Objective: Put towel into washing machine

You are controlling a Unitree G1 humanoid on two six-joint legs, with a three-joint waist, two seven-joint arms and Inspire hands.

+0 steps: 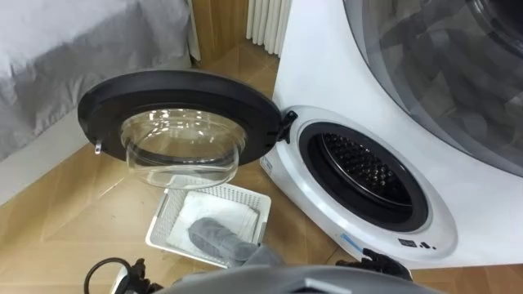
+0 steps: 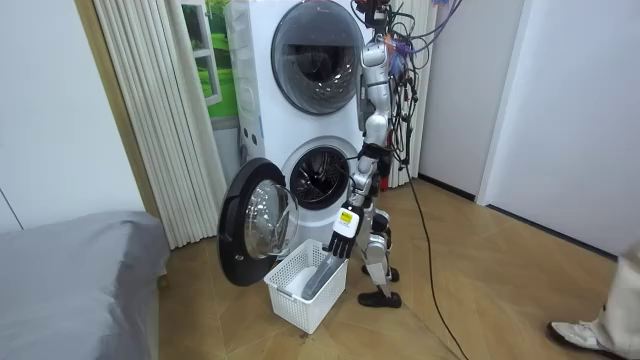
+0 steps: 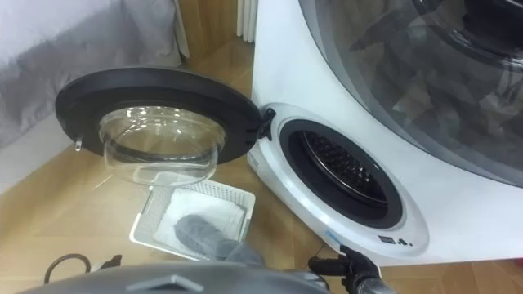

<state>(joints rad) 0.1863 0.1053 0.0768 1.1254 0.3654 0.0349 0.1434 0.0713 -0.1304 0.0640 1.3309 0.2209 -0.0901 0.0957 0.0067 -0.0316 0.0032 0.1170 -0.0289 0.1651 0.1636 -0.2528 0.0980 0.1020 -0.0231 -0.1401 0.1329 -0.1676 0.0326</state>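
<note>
Partly hidden, grey towel (image 1: pixel 214 235) in white basket (image 1: pixel 166 214), hand (image 2: pixel 343 237) at its top, grip open

Glossy washing machine (image 1: pixel 327 57), matt door rim (image 1: pixel 176 88), metal drum (image 1: pixel 359 163), plastic basket (image 1: pixel 163 222), cloth towel (image 1: pixel 214 235), wooden floor (image 1: pixel 73 216)
</note>
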